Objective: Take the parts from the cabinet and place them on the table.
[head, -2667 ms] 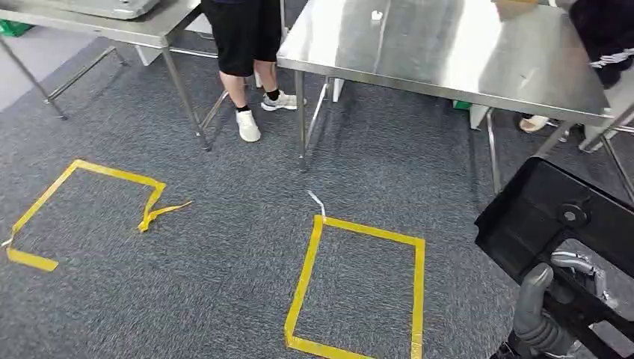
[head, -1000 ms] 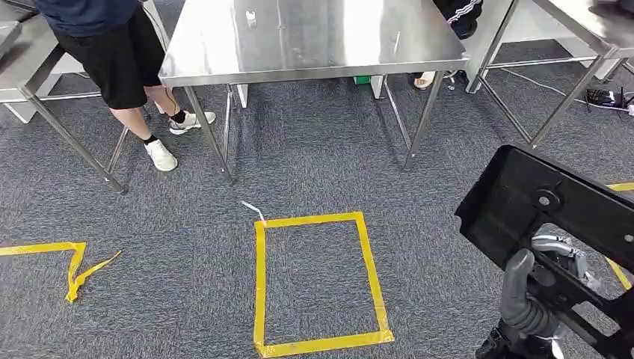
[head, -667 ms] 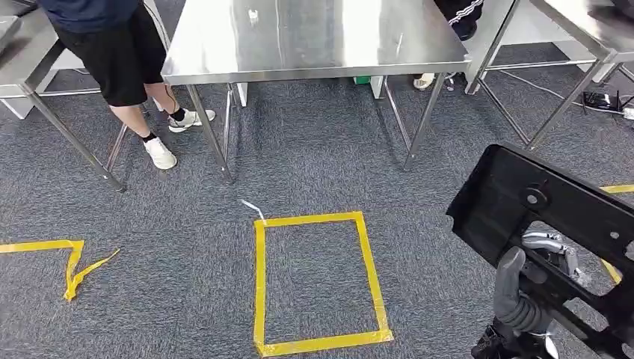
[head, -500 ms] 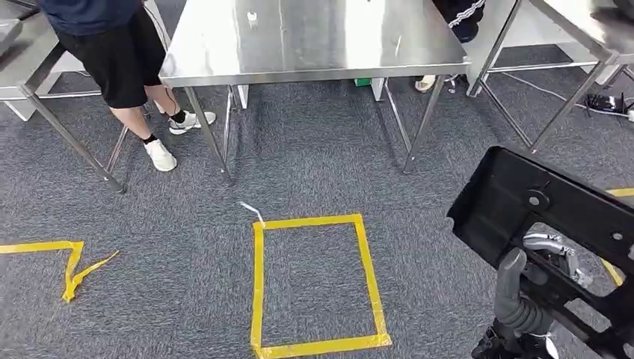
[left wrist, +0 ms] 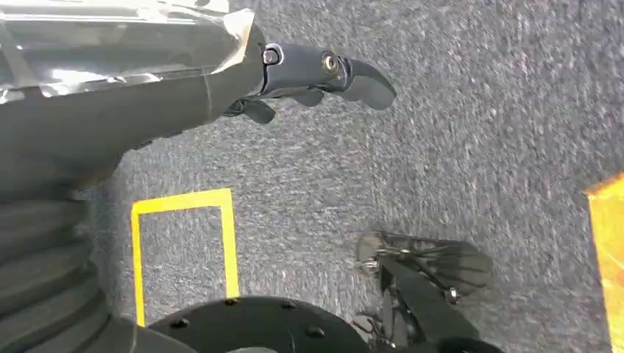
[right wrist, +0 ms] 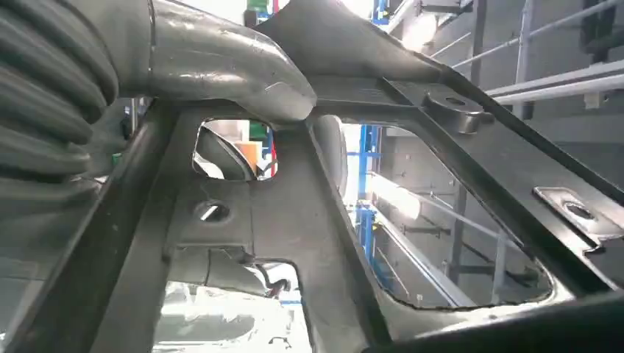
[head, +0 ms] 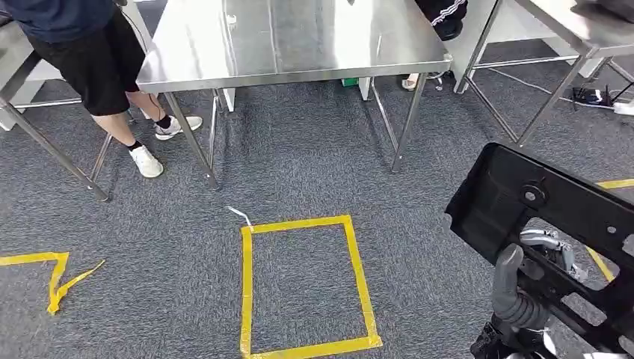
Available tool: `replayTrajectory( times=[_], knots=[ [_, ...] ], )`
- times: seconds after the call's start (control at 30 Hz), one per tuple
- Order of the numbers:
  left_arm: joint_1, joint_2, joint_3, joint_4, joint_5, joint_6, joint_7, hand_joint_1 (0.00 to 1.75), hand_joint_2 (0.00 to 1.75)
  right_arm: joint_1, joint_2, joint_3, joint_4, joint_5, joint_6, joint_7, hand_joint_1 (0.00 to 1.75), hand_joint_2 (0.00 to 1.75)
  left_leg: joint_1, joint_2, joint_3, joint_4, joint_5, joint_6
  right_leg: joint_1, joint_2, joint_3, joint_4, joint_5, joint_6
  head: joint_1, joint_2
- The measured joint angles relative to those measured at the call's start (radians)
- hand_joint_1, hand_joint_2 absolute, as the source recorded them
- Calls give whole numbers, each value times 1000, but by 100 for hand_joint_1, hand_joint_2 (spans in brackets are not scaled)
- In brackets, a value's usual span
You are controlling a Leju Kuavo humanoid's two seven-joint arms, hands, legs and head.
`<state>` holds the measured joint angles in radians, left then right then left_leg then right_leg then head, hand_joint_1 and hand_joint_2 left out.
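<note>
Right hand (head: 523, 299) grips the black part (head: 523, 198) above carpet; left hand (left wrist: 221, 81) hangs with fingers apart.

floor: grey carpet (head: 314, 172) | yellow tape rectangle (head: 303, 286) | steel table (head: 291, 37) standing on it

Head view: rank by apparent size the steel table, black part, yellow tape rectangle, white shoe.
1. steel table
2. black part
3. yellow tape rectangle
4. white shoe
</note>
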<state>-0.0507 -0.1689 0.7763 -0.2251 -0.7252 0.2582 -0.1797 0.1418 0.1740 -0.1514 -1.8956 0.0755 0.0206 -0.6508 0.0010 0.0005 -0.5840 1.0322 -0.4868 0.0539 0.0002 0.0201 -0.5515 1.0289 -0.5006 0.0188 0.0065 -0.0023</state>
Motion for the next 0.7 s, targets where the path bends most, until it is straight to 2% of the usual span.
replayTrajectory(
  times=[0.03, 0.07, 0.1, 0.13, 0.17, 0.2, 0.23, 0.27, 0.3, 0.33, 0.37, 0.4, 0.43, 0.47, 0.5, 0.53, 0.57, 0.6, 0.63, 0.67, 0.7],
  knots=[
    [-2, 0, 3, 0, 4, 0, 0, 0, 175, 1, 0, 0, 0, 0, -1, 0, 175, 175, -5, 2, -2, -1, -2, -4, -12, -1, -2, -6, 1, 6, -3, 0],
    [-1, -2, 8, 0, 6, 0, 0, 0, 175, 2, 0, 0, 0, -1, -2, 0, 175, 175, -8, -1, -2, -13, 1, 0, -14, -1, 7, 7, 18, 17, -1, 0],
    [2, -2, 12, 0, 10, 0, 0, 0, 175, 5, 0, 1, 1, -1, -4, -1, 175, 175, -10, -2, 5, -21, 2, 5, -13, -3, 3, 15, 28, 31, -5, 0],
    [2, -4, 16, 1, 13, 0, 0, 0, 175, 5, -1, 1, 1, -1, -6, -1, 175, 175, -6, -3, 30, -30, 8, 6, -11, -4, -2, 22, 21, 32, -5, 0],
    [4, -3, 19, 1, 13, 0, 0, 0, 175, 3, -3, 1, 2, -1, -8, -1, 175, 175, -3, 0, 37, -36, 6, 7, -16, -9, -1, 41, 9, 36, -2, 0],
    [2, -2, 22, 0, 13, 1, 0, 0, 175, -1, -4, 1, 2, -1, -10, -1, 175, 175, -3, -1, 41, -35, 7, 11, -14, -9, -24, 84, -17, 29, -1, 0],
    [0, -2, 25, 1, 13, 1, 0, 0, 175, 1, -5, 3, 2, 0, -11, -1, 175, 175, -2, -2, 41, -35, 6, 11, -16, -9, -65, 158, -49, 27, 3, 0],
    [0, -2, 28, 2, 13, 0, 0, 0, 175, 5, -6, 4, 2, 0, -14, -1, 175, 175, -2, -1, 41, -35, 5, 13, -16, -9, -106, 225, -73, 30, 1, 0],
    [1, -2, 32, 2, 12, 1, 0, 0, 175, 8, -7, 5, 3, 0, -16, -1, 175, 175, -2, -1, 42, -35, 2, 13, -17, -9, -133, 265, -82, 36, 3, 0],
    [1, -3, 35, 3, 12, 2, 0, 0, 175, 13, -9, 6, 3, 0, -19, -1, 175, 175, -1, -2, 45, -34, -2, 11, -20, -10, -153, 279, -78, 46, 2, 0],
    [4, -3, 36, 5, 12, 3, 0, 0, 175, 13, -10, 6, 3, 0, -21, -1, 175, 175, 0, -2, 50, -34, -6, 8, -23, -11, -147, 244, -57, 59, 2, 0],
    [5, -3, 37, 6, 12, 3, 0, 0, 175, 13, -11, 6, 3, 0, -23, -1, 175, 175, 2, -2, 59, -34, -13, 4, -26, -12, -117, 163, -13, 73, 2, 0],
    [4, -3, 38, 6, 11, 3, 0, 0, 175, 13, -11, 7, 3, 0, -24, -1, 175, 175, 4, -2, 67, -33, -19, -2, -30, -16, -81, 72, 34, 83, 3, 0],
    [4, -3, 39, 6, 11, 3, 0, 0, 175, 14, -11, 7, 3, 0, -24, -1, 175, 175, 3, -2, 68, -34, -27, -9, -33, -23, -54, -6, 66, 90, 5, 0],
    [2, -2, 40, 6, 11, 3, 0, 0, 175, 15, -11, 8, 3, 0, -25, 0, 175, 175, 1, -1, 76, -31, -34, -16, -28, -27, -58, -7, 26, 62, 4, 0],
    [1, -2, 40, 6, 9, 3, 0, 0, 175, 14, -11, 9, 2, 0, -26, 0, 175, 175, -1, 1, 72, -32, -38, -22, -20, -30, -52, -5, 25, 41, 4, 0],
    [1, -2, 40, 6, 8, 4, 1, 0, 175, 19, -11, 10, 2, 0, -26, 0, 175, 175, -1, 2, 74, -31, -42, -29, -19, -27, -45, -7, 40, 31, 1, 0],
    [2, -2, 41, 7, 8, 4, 1, 0, 175, 20, -13, 9, 2, 0, -28, 0, 175, 175, 0, 2, 85, -22, -39, -32, -21, -24, -49, -7, 34, 15, 1, 0],
    [0, -2, 42, 7, 8, 4, 3, 0, 175, 20, -14, 9, 2, 0, -29, 0, 175, 175, 5, 4, 89, -15, -43, -37, -27, -17, -27, -9, 31, 6, -2, 0],
    [-3, -2, 42, 7, 9, 6, 3, 0, 175, 21, -13, 11, -2, 1, -29, 0, 175, 175, 7, 4, 75, 8, -47, -41, -30, -18, -18, -13, 27, 1, 0, 0],
    [-6, -2, 44, 7, 10, 7, 3, 0, 175, 17, -14, 13, -5, 1, -29, 0, 175, 175, 7, 1, 47, 63, -60, -44, -29, -18, -8, -13, 21, -8, -4, 0]
  ],
)
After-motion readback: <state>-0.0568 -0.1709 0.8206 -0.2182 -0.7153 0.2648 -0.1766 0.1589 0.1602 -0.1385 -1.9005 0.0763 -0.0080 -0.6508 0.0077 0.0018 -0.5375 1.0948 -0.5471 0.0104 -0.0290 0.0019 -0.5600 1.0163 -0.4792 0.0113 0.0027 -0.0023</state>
